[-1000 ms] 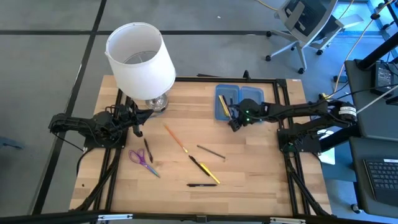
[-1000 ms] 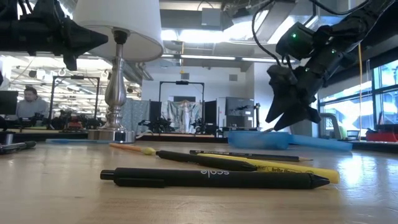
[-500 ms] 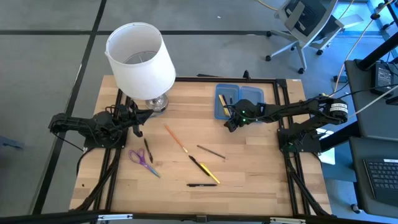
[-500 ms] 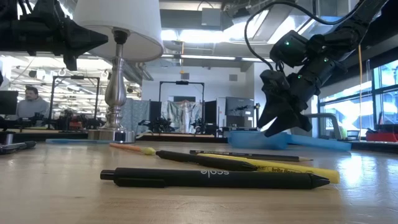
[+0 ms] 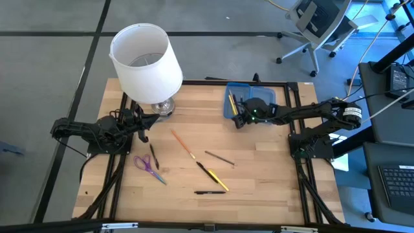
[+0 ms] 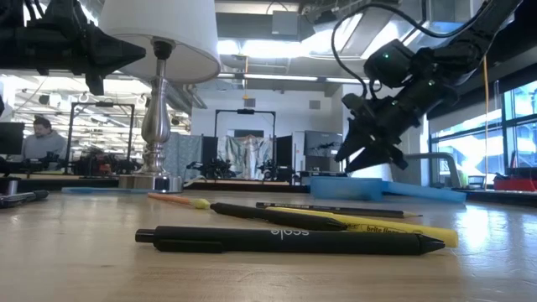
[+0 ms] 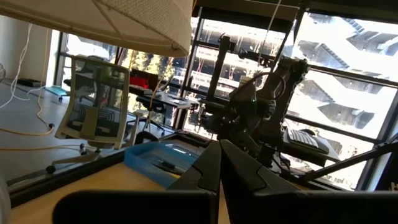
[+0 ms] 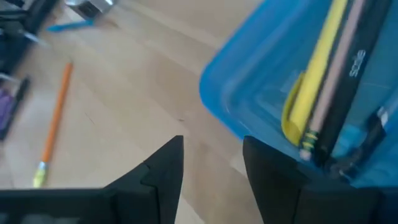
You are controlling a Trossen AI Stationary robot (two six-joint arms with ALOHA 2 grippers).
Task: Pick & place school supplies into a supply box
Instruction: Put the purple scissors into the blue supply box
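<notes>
The translucent blue supply box [image 5: 240, 102] lies open near the table's far edge. In the right wrist view it [image 8: 261, 93] holds a yellow pen [image 8: 317, 74], a tan pencil and a black pen. My right gripper [image 8: 212, 146] hovers open and empty just off the box's near left corner [image 5: 238, 122], above the wood. Lying flat on the table are an orange pencil [image 5: 183, 144], purple scissors [image 5: 149, 167], a grey pencil [image 5: 220, 157], a yellow pen [image 5: 218, 180] and black pens [image 5: 210, 192]. My left gripper [image 5: 143, 128] waits shut near the lamp base.
A lamp with a white shade [image 5: 145, 58] stands at the far left of the table, its metal base [image 5: 162, 107] close to my left gripper. Bare wood lies between the box and the scattered pens. In the low view a black pen [image 6: 289, 240] lies nearest.
My right gripper has drifted a little toward the table's left and far edges, along the box's near left corner, and has tipped from pointing steeply down to a flatter slant. The supplies on the table have not moved.
</notes>
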